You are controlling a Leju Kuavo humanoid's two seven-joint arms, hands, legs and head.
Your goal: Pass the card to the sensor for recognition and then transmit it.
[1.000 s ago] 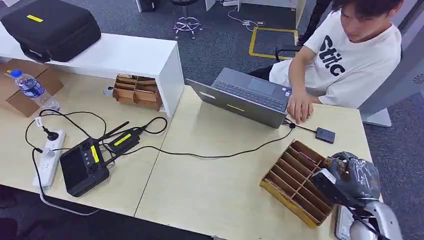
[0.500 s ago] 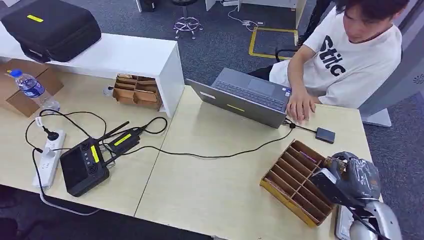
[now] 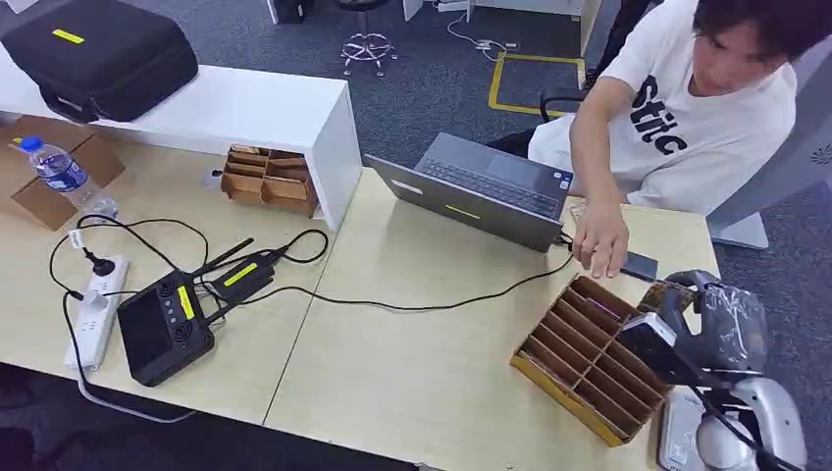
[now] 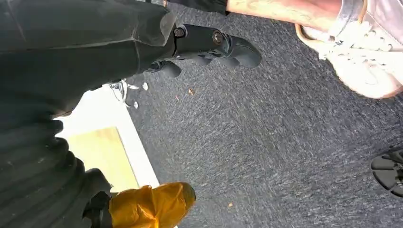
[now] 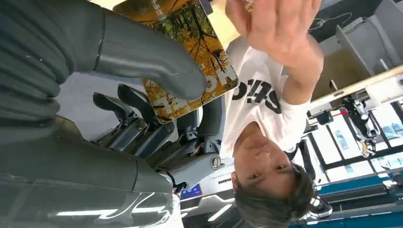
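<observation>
my right hand (image 5: 142, 85) grips the card (image 5: 190, 52), my thumb pressed across its printed face of yellow and orange leaves and my darker fingers (image 5: 128, 114) curled behind it. the right wrist view shows that grip plainly; in the head view my right hand (image 3: 702, 329) sits at the bench's right end under a glossy cover, and there the card is too hidden for me to make out.

just beside my hand in the head view stands the wooden slotted rack (image 3: 589, 358), tilted across the bench (image 3: 412, 373). beyond the rack's far corner a person's hand (image 3: 600, 240) reaches down by the small dark sensor (image 3: 640, 265), which trails a black cable toward the open laptop (image 3: 486, 191). the right wrist view shows that same person's hand (image 5: 278, 26) spread wide, close to the card but apart from it.

my left hand (image 4: 209, 45) hangs over grey carpet in the left wrist view, its dark fingers stretched out and holding nothing. a person's white shoe (image 4: 366, 57) rests on the carpet nearby.

farther left on the bench lie a black controller (image 3: 162, 329), a white power strip (image 3: 93, 314) and a water bottle (image 3: 64, 177).
</observation>
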